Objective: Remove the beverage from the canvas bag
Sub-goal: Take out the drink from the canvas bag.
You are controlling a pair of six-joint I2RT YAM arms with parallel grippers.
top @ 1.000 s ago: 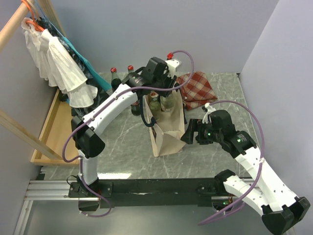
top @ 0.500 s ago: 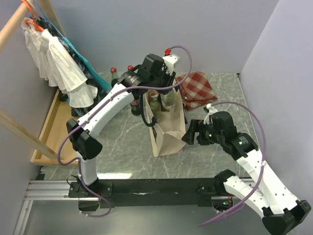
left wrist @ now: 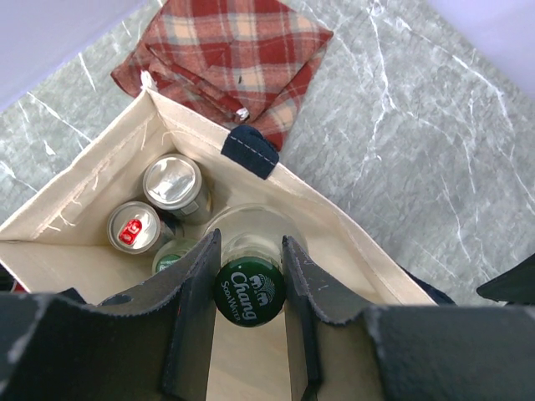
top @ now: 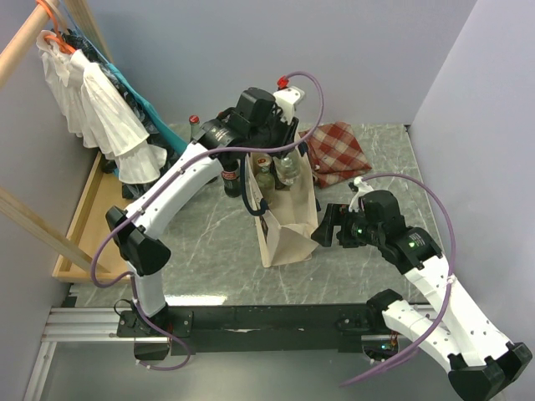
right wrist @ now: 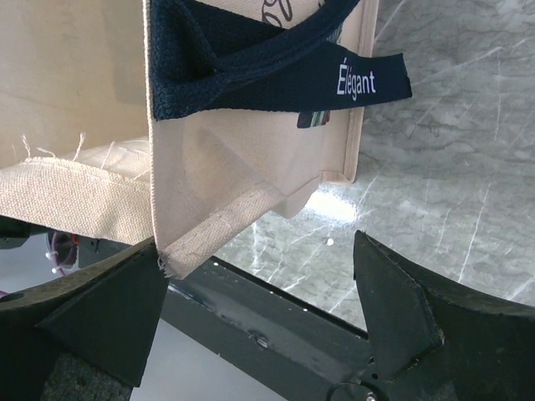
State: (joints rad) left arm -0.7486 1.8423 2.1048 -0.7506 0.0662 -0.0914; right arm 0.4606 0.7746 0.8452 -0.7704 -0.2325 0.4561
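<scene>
Far left, I see clothes (top: pixel 92 100) hanging above a wooden tray (top: pixel 88 221). A dark bottle (top: pixel 231 180) stands on the worktop (top: pixel 209 251) just left of the canvas bag (top: pixel 288 234). My left pincer (left wrist: pixel 247 251) is over the bag's open mouth, clenched on the neck of the beverage (left wrist: pixel 248 292), a glass bottle with a green Chang cap. The bottle's body sits inside the bag, on the side nearest the red checked cloth (left wrist: pixel 226 50). Two cans (left wrist: pixel 174 185) and another green-capped bottle (left wrist: pixel 171 259) stand beside it in there. The cloth lies rumpled on the worktop just beyond the bag. On the right, my right pincer (right wrist: pixel 259 251) is released, fingers spread wide at the bag's lower corner, under a navy strap (right wrist: pixel 276 83). I cannot tell whether either finger touches the canvas.
</scene>
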